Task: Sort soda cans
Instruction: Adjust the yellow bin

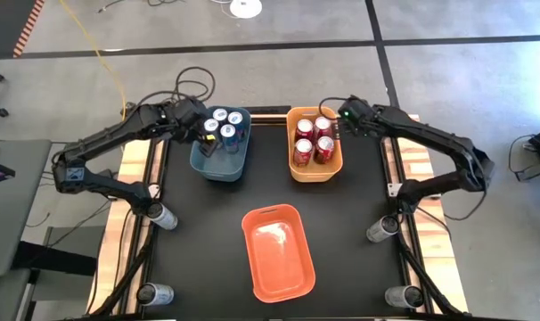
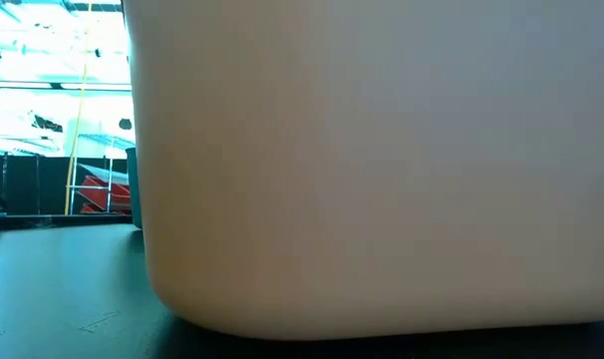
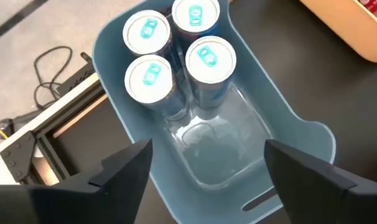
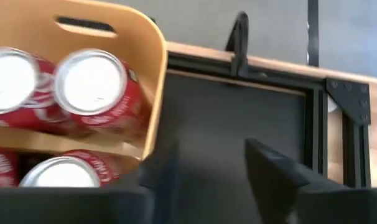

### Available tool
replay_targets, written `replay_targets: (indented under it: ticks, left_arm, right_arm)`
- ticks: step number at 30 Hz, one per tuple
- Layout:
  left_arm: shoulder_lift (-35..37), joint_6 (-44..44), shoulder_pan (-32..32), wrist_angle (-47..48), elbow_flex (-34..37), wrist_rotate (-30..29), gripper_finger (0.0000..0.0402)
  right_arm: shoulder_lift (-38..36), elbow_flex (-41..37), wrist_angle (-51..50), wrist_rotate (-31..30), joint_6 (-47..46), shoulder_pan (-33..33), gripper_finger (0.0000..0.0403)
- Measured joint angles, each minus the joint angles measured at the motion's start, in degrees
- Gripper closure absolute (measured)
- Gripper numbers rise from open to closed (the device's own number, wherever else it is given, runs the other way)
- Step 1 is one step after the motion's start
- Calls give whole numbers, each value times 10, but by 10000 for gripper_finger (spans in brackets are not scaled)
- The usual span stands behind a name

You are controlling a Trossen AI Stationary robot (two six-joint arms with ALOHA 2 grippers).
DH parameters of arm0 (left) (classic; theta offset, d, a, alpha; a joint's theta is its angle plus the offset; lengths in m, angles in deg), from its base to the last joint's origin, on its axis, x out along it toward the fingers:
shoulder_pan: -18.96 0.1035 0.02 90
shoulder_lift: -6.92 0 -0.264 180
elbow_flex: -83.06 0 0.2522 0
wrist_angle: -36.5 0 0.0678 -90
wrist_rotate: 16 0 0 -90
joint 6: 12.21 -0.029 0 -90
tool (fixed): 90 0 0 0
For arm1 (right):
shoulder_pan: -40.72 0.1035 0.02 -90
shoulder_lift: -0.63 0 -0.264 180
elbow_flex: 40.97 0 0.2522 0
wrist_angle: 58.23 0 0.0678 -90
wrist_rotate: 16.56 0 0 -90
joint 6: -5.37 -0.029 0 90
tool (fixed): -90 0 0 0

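Several blue soda cans (image 1: 225,123) with silver tops stand upright in the far end of the blue bin (image 1: 218,163); they also show in the left wrist view (image 3: 176,56). Several red cans (image 1: 313,138) stand in the yellow bin (image 1: 316,174). My left gripper (image 3: 204,180) is open and empty above the blue bin's near, bare half (image 3: 207,149); in the high view it (image 1: 207,141) hangs over the bin's left side. My right gripper (image 4: 213,174) is open and empty beside the yellow bin's far right corner (image 4: 152,81), shown in the high view (image 1: 343,123).
An empty orange bin (image 1: 277,251) stands at the table's near middle; its wall (image 2: 382,160) fills the low view. Grey-silver cylinders that look like cans lie at the table's left edge (image 1: 161,215) (image 1: 154,292) and right edge (image 1: 382,227) (image 1: 404,296). Cables lie beyond the far edge (image 1: 194,85).
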Motion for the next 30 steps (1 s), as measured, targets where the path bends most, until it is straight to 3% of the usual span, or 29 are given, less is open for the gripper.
replay_targets:
  ticks: [4,8,14,19,22,30]
  left_arm:
    - [0,-16,19,21,0,8,135]
    - [0,-21,34,38,0,8,174]
    - [0,-21,41,52,0,23,221]
    - [0,-14,49,68,1,5,227]
    - [-5,-12,92,85,2,12,227]
    - [-5,-74,221,69,2,166,246]
  right_arm:
    - [36,-7,1,32,32,-15,313]
    - [58,-25,66,102,74,-18,389]
    - [59,-55,120,145,45,-34,392]
    - [59,-77,141,145,47,-53,400]
    - [59,-93,165,148,48,-64,400]
    - [61,-110,233,204,55,-68,401]
